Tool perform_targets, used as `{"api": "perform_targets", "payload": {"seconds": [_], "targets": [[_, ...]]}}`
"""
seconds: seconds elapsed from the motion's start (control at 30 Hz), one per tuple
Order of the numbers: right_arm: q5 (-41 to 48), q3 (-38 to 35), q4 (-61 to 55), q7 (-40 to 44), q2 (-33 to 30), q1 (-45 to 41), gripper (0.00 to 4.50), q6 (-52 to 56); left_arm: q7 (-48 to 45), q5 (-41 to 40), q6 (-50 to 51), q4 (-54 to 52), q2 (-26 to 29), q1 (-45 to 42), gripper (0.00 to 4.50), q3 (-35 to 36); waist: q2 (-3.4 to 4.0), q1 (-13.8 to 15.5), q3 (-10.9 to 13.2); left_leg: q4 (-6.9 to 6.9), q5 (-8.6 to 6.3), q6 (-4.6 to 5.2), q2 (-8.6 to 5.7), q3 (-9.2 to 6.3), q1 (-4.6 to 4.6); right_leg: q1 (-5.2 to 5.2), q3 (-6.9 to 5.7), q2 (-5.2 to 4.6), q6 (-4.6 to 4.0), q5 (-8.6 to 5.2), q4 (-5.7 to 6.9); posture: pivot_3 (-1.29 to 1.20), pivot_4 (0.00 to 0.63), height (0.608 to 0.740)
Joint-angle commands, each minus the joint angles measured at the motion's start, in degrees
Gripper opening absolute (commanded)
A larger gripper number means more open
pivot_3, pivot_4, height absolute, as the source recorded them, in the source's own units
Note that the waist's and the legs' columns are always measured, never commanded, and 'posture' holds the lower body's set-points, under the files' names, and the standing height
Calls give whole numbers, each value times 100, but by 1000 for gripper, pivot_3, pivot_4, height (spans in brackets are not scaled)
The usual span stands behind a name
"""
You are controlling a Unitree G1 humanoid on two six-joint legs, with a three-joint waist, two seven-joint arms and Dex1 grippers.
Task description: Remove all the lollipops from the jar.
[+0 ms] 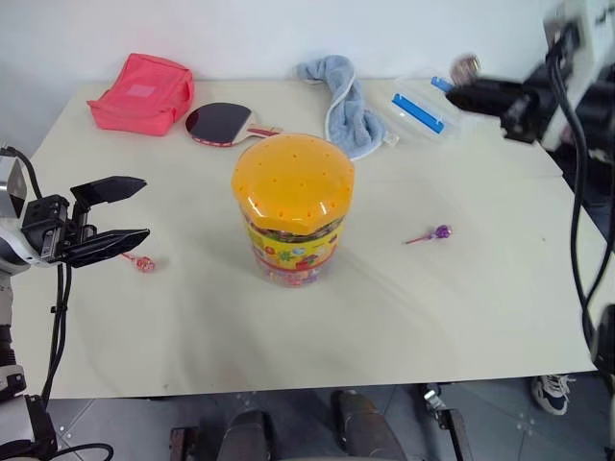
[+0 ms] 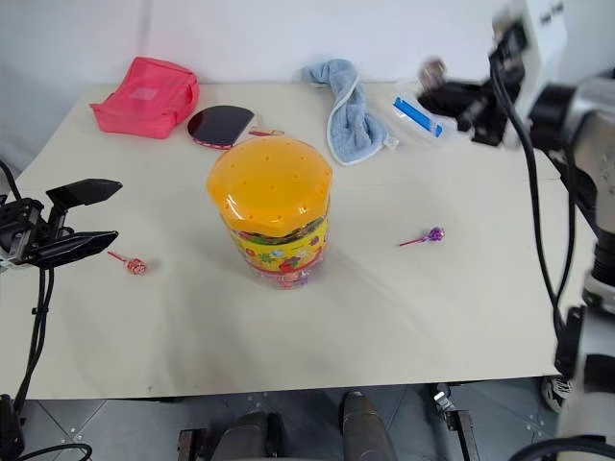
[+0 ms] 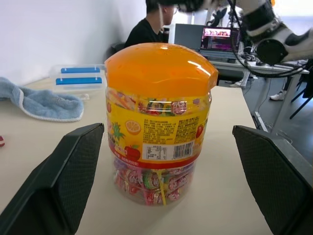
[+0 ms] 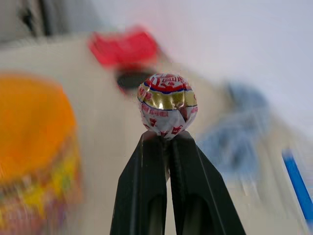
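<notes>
Right pincer (image 4: 168,142) pinches the pinkish-white lollipop (image 4: 167,105) just above its fingertips.

The large clear plastic jar with the orange domed lid (image 3: 159,122) carries a yellow and red label at the frame's centre, with fruit pictures, a block of small print too fine to read, and a white barcode panel. The red, gold and white lollipop wrapper (image 4: 167,105) bears lettering that stays illegible.
</notes>
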Motion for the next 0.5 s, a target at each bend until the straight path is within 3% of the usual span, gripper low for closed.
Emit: {"api": "perform_targets", "payload": {"seconds": [0.03,0.27,0.5], "targets": [[-210,-256,-166,12,-493,762,44,35,-418,-29,-73,-11,130,-88,4500,52,0,11,0,-1,0,0,-1,2,0,0,2,0,0,0,-1,0,150,740],[-703,-307,323,-369,-803,2499,44,207,-402,-7,-85,38,96,-123,4500,-17,2,-1,1,-1,0,0,1,6,3,-1,8,6,0,0,1,0,150,740],[-1100,-113,1344,-667,-440,2634,44,-163,-128,133,45,62,171,-85,4500,-87,5,-10,3,0,0,0,1,11,9,0,13,9,1,0,2,0,150,740]]}}
